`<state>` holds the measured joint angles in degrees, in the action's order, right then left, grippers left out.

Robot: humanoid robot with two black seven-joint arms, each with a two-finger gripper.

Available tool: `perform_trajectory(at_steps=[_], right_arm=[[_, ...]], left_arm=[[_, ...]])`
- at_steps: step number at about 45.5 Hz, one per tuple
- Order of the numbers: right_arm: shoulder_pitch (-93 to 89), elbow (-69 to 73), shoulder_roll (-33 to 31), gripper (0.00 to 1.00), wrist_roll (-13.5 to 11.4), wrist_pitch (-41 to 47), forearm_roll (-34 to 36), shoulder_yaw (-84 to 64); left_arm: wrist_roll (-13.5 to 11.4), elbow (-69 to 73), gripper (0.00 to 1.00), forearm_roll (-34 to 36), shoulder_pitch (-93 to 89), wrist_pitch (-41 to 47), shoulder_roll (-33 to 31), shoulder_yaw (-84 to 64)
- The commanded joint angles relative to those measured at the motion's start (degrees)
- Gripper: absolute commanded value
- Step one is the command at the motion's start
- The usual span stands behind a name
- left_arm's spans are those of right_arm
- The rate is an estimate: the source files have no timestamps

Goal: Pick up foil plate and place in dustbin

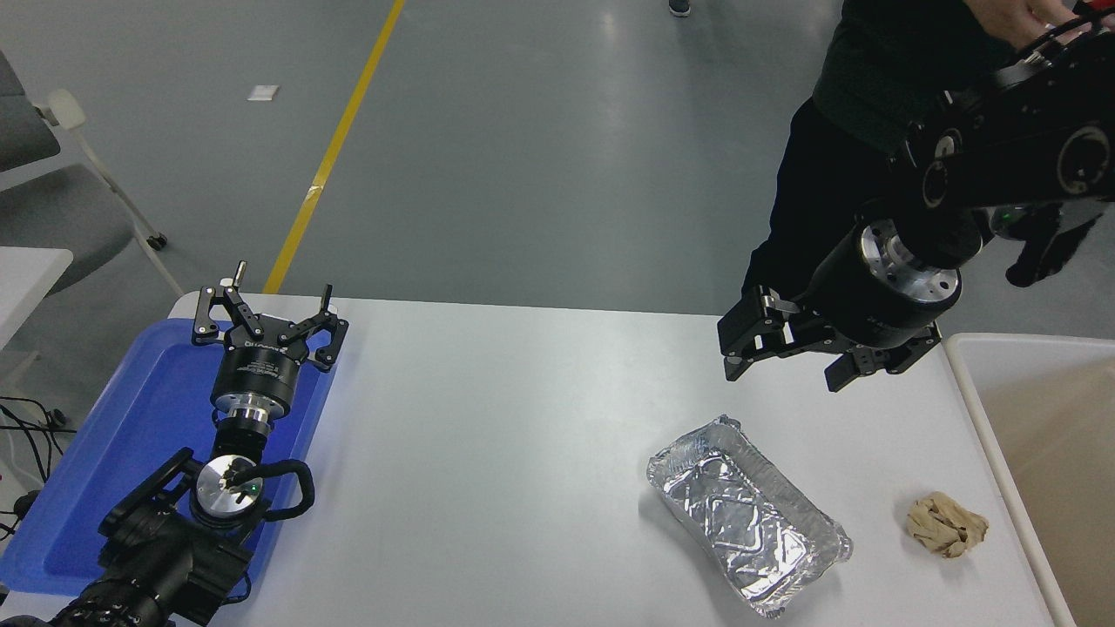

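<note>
The foil plate (747,514) lies flat and skewed on the white table (523,418), between the empty, spread right claw (784,359) hovering above its far end and a crumpled tan paper ball (946,523) just to its right; the dustbin (967,383) stands at the table's right edge. The thin rim could crumple or slide away if the claw closes off-centre, and a descent too far right risks catching the paper ball instead. The left claw (268,309) rests open over the blue tray (78,488).
</note>
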<state>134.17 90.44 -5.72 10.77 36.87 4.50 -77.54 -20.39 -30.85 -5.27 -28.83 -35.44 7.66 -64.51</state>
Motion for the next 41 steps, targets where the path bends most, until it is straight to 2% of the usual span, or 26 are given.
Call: perform_trajectory(at_steps=[1, 27, 41], right_arm=[[-0.93, -0.17, 0.09, 1.00, -0.05, -0.22, -0.02, 0.02], [-2.60, -1.05, -0.26, 1.00, 0.04, -0.83, -0.46, 0.28], [-5.32, -1.05, -6.84, 1.00, 0.04, -3.02, -4.32, 0.28]], left_arm=[[-0.09, 0.00, 1.00, 0.09, 0.00, 0.02, -0.01, 0.00], [-0.09, 0.00, 1.00, 0.00, 0.00, -0.07, -0.01, 0.00], [-0.09, 0.00, 1.00, 0.00, 0.00, -0.07, -0.01, 0.00]])
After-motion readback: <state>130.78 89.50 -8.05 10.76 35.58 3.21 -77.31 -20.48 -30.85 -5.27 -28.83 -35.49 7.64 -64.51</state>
